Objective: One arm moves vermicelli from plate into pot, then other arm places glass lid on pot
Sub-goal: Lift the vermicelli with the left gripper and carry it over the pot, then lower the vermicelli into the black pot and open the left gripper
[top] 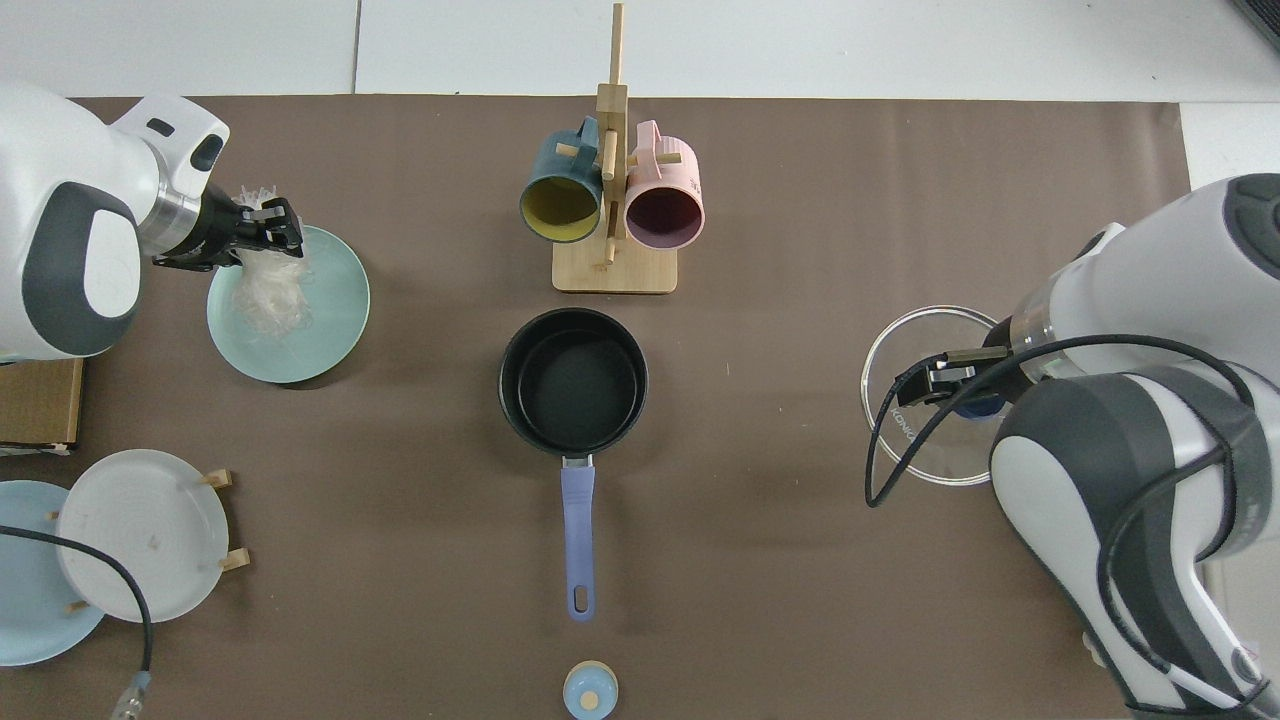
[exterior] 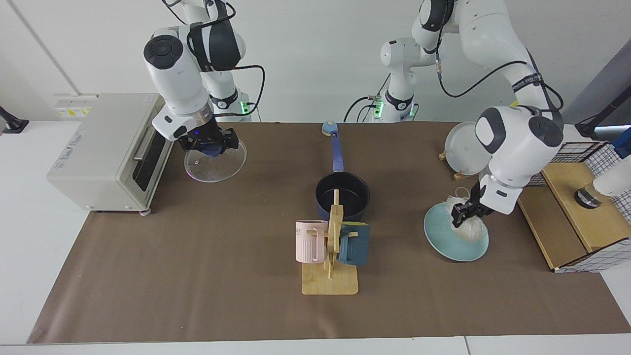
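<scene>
Vermicelli (exterior: 467, 228): you see the white bundle pinched around its middle between the left gripper's jaws, its threads sticking out on both sides of them, clear of the plate.
Left gripper (exterior: 462, 213): your jaws are pressed onto the noodle bundle, over the plate's far edge.
Plate (exterior: 446, 241): the pale teal dish lies directly below those jaws; in the top view (top: 325, 325) the loose ends of the threads spread above it.
Right gripper (exterior: 211, 146): your jaws are clamped on the dark-blue knob of the glass lid, which hangs under them clear of the table.
Glass lid (exterior: 217, 167): you find it slightly tilted below the right jaws, beside the toaster oven (exterior: 106, 148).
Pot (exterior: 342, 195): it stands with nothing inside, well apart from both pairs of jaws and roughly between them, with the mug rack (exterior: 331, 246) just in front of it.
</scene>
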Controlling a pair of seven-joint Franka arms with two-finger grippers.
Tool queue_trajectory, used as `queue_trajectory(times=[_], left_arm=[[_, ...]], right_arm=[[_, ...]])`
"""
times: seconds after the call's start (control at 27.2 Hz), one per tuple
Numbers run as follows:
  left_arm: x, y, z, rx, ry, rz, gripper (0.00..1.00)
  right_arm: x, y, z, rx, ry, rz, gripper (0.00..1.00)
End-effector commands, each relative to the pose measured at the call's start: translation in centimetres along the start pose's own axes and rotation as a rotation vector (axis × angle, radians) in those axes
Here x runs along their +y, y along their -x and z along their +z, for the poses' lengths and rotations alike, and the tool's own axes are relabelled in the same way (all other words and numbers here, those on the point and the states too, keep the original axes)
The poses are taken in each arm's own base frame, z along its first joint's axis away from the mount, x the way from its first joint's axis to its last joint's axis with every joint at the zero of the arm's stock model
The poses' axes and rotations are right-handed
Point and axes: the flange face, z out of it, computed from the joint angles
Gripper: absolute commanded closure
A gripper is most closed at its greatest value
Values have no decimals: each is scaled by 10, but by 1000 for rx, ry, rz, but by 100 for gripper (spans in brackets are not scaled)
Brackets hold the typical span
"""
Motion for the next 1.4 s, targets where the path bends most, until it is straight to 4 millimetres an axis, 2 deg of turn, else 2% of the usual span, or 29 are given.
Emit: queue_trajectory(times=[0.0,0.15,0.22,0.37,0.48,0.55,0.7,0.88,1.14,1.25,1.36], left_arm=[[45,35,-52,3,0,-47,100],[98,65,-61,-33,13,-57,100],[126,82,-58,-49,15,-68,100],[171,120,-50,-55,28,-42,100],[207,151,-32,-51,51,-24,100],[223,166,-13,-42,69,-22,100],[236,187,15,-42,67,15,100],[252,198,41,-24,66,34,100],[253,194,72,-6,50,37,100],[267,205,89,24,13,20,100],[264,203,104,48,-29,25,100]], right_arm=[[10,-8,-24,8,-14,21,100],[11,-9,-24,15,-24,-6,100],[4,-9,-24,23,-19,-17,100],[7,-10,-25,32,-14,-13,100],[7,-10,-24,32,-13,-13,100],[7,-9,-25,32,-13,-15,100],[9,-10,-23,27,-12,-12,100],[11,-10,-22,26,-13,-8,100],[9,-10,-19,25,-15,-11,100],[8,-9,-15,20,-21,-4,100],[8,-8,-12,20,-25,-1,100]])
